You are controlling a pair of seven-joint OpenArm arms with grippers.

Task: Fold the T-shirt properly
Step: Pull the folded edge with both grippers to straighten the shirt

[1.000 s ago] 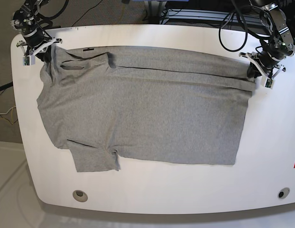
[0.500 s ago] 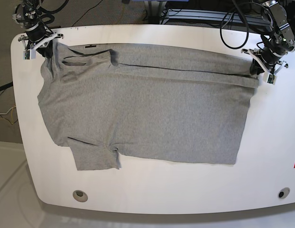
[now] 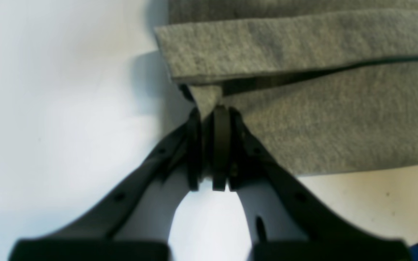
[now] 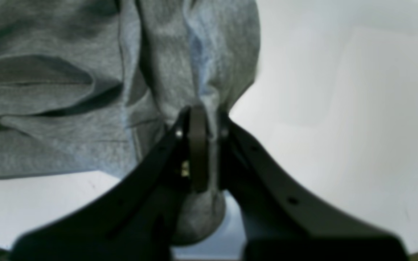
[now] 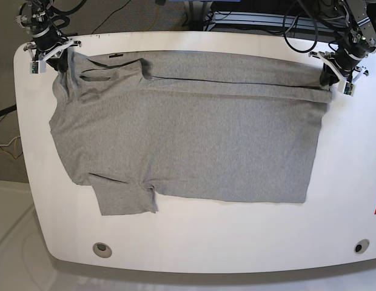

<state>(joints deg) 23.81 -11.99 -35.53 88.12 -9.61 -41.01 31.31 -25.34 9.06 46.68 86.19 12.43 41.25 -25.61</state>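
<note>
Grey T-shirt [image 5: 188,133] lies spread flat on my white desk [image 5: 194,242], covering most of the top. Fabric is heathered cotton knit, soft matte, slightly fuzzy in the wrist views; the side facing up is plain. Its long axis runs left-right across the desk in the base view: collar and sleeves toward the left edge, straight hem toward the right edge. The far strip of the shirt is folded over onto the body, making a long narrow band with a dark crease line along the desk's far edge. One short sleeve [image 5: 124,197] sticks out toward the near edge, squarish, flat.

My left gripper [image 3: 210,116] is at the far right corner of the desk in the base view, black plastic fingers [image 3: 221,145] pressed together, pinching a small peak of the hem corner. The cloth there shows a doubled layer with a clean cut edge just above the pinch.

My right gripper [image 4: 201,119] is at the far left corner in the base view, jaws pressed together on bunched shoulder cloth near the collar; fabric puckers into vertical folds above the pinch and a lump of it hangs below, between the fingers. A small black tag [image 5: 115,58] lies on the far edge by the neck opening.

Desk is smooth, glossy white, with rounded corners and a round grommet hole [image 5: 102,248] near the near-left corner.
</note>
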